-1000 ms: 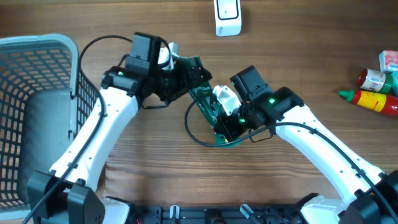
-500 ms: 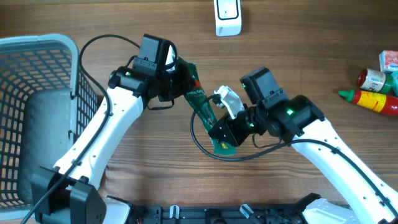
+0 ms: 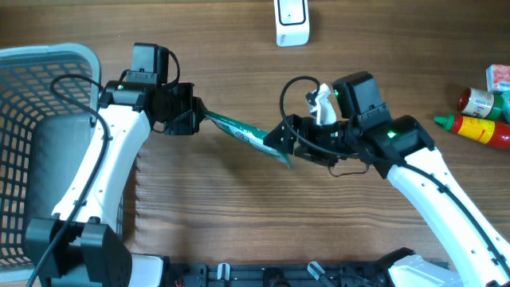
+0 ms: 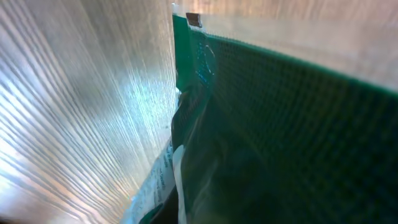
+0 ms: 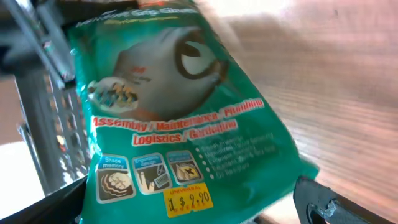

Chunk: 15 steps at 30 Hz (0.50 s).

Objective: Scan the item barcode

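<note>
Green plastic packet: it fills the left wrist view at close range, blurred, with its print unreadable. In the right wrist view its top edge is cut off and the small white print is too soft to read. White plastic scanner, grey mesh basket, pink-and-white carton and red-and-yellow squeeze bottle: each is cut off by an edge of the overhead view.

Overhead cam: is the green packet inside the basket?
No, the green packet is held by the left gripper over the table, right of the basket.
</note>
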### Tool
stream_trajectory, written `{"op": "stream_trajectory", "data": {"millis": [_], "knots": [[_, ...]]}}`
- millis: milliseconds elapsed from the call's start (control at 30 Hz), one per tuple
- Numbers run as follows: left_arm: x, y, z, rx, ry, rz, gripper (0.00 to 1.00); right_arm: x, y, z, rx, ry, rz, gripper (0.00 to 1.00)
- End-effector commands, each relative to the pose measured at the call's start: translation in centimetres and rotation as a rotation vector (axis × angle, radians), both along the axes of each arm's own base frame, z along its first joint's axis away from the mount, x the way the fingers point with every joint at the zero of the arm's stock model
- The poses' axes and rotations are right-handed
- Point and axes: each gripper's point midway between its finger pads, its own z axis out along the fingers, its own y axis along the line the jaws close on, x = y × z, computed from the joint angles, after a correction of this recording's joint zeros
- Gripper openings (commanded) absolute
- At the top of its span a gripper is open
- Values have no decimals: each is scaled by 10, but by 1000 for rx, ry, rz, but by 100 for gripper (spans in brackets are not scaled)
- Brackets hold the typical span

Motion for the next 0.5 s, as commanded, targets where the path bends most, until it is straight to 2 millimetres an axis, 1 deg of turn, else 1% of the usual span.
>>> {"op": "stream_trajectory", "data": {"millis": [0, 33, 67, 100, 167, 200, 233, 267, 333, 367, 400, 433, 467], "knots": [[-1, -1, -1, -80, 94, 169, 4, 8, -1, 28, -1, -299, 140, 100], [-1, -1, -1, -92, 110, 204, 4, 8, -1, 41, 12, -373, 154, 100], [-1, -1, -1, -107, 129, 242, 4, 9, -5, 58, 12, -459, 139, 100], [-1, -2, 0, -122, 143, 268, 4, 14, -17, 71, -23, -506, 48, 100], [1, -5, 2, -151, 151, 293, 4, 29, -58, 85, -109, -475, -292, 100], [3, -9, 5, -177, 145, 282, 4, 29, -75, 92, -118, -455, -431, 100], [4, -14, 8, -203, 140, 270, 4, 27, -78, 97, -109, -485, -442, 100], [6, -18, 11, -230, 130, 256, 4, 28, -78, 95, -112, -507, -431, 100], [11, -23, 16, -264, 109, 238, 4, 29, -78, 75, -148, -475, -420, 100], [12, -27, 20, -288, 100, 225, 4, 31, -77, 60, -175, -455, -402, 100], [13, -31, 23, -314, 94, 208, 4, 33, -76, 52, -183, -439, -399, 100], [14, -35, 27, -338, 88, 194, 4, 36, -68, 42, -166, -412, -371, 100], [19, -35, 29, -335, 52, 171, 4, 37, -53, 42, -109, -394, -319, 100]]}}
